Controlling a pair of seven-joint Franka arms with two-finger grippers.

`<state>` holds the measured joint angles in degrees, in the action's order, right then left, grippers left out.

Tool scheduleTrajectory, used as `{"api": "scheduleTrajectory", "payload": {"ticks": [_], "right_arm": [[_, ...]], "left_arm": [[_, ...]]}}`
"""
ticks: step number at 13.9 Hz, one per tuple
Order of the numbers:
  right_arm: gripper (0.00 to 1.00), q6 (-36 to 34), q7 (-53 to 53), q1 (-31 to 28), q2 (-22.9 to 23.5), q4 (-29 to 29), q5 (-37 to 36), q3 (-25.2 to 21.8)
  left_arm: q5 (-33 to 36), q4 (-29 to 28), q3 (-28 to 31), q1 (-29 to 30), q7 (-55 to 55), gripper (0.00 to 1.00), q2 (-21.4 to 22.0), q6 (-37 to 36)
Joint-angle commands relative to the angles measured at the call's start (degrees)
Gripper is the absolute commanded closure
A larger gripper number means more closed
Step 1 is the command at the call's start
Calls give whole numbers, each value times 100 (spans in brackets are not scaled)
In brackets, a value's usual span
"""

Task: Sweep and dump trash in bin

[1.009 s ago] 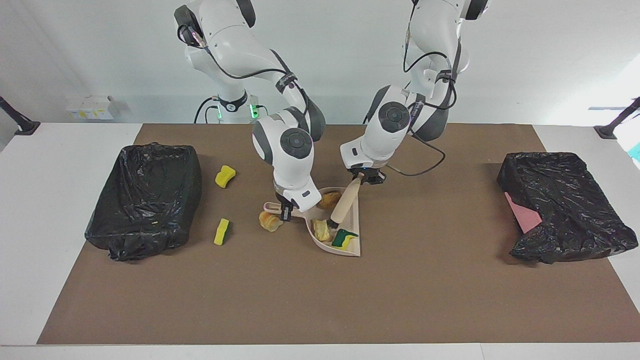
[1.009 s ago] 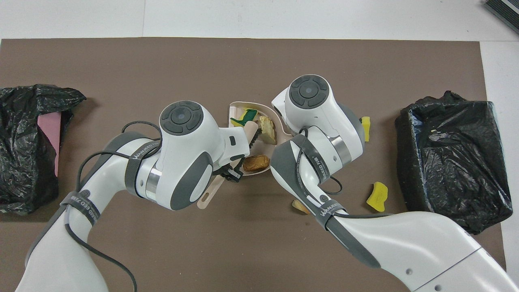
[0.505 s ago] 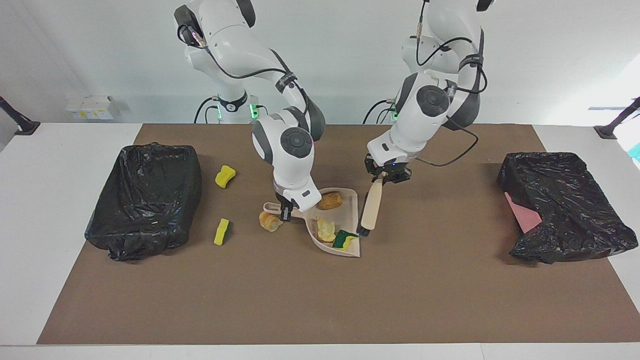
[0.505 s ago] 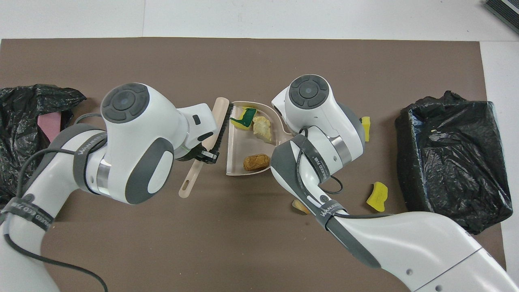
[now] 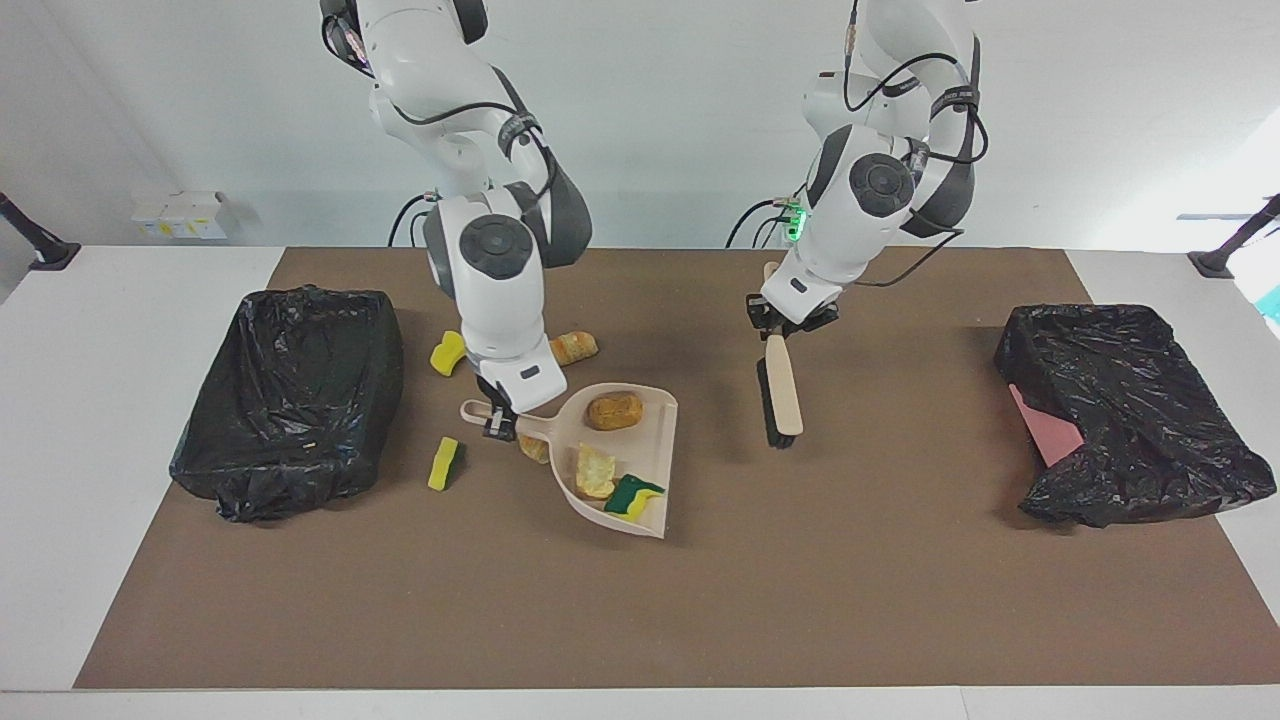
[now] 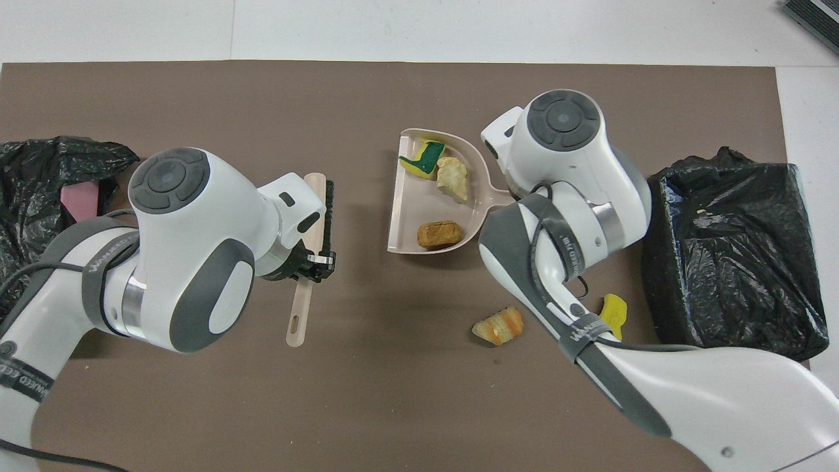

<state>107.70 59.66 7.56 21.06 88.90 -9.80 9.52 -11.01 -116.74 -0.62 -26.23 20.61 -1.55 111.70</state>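
Note:
My right gripper (image 5: 497, 418) is shut on the handle of the beige dustpan (image 5: 655, 470), which is lifted well clear of the mat. The pan (image 6: 396, 196) holds three trash pieces: a brown bread chunk (image 5: 613, 410), a pale chunk (image 5: 595, 470) and a green-backed sponge (image 5: 633, 495). My left gripper (image 5: 775, 330) is shut on the black-bristled brush (image 5: 780, 385), beside the pan toward the left arm's end. Loose trash on the mat: a bread chunk (image 5: 573, 347), a yellow sponge (image 5: 447, 353), a yellow-green sponge (image 5: 443, 462) and a tan piece (image 5: 533, 447) under the pan's handle.
A black-bagged bin (image 5: 290, 400) stands at the right arm's end of the brown mat, close to the loose sponges. A second black-bagged bin (image 5: 1130, 410) with a pink side showing stands at the left arm's end.
The left gripper drew the brush out of the dustpan and carried it toward the left arm's end. The right gripper shifted the dustpan with its three pieces toward the right arm's end.

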Motion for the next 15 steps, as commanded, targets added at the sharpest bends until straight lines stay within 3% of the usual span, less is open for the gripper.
{"api": "scheduleTrajectory", "payload": {"ticks": [1,5,7,9,12,15], "right_arm": [[100,-424,843,-561,-558,215,251,94],[100,-733,2064,-1456,-1453,775,268,85],[100,-724,2706,-1984,-1902,1163,277,85],[100,-707,3400,-2555,-2053,1357,268,77],[100,-305,3852,-3329,-2298,1752,23,50],[100,678,3852,-3717,-2650,2437,-741,41]], "left_arm": [[82,-1330,18,-514,958,100,908,894],[117,-2341,-96,-1287,1847,100,1594,1396],[143,-2633,-472,-1385,2120,100,1693,1573],[152,-2774,-816,-1394,2367,100,1684,1591],[563,-3090,-1273,-1403,3182,100,1588,2011],[583,-3214,-1283,-1543,3553,100,1596,2145]]}}
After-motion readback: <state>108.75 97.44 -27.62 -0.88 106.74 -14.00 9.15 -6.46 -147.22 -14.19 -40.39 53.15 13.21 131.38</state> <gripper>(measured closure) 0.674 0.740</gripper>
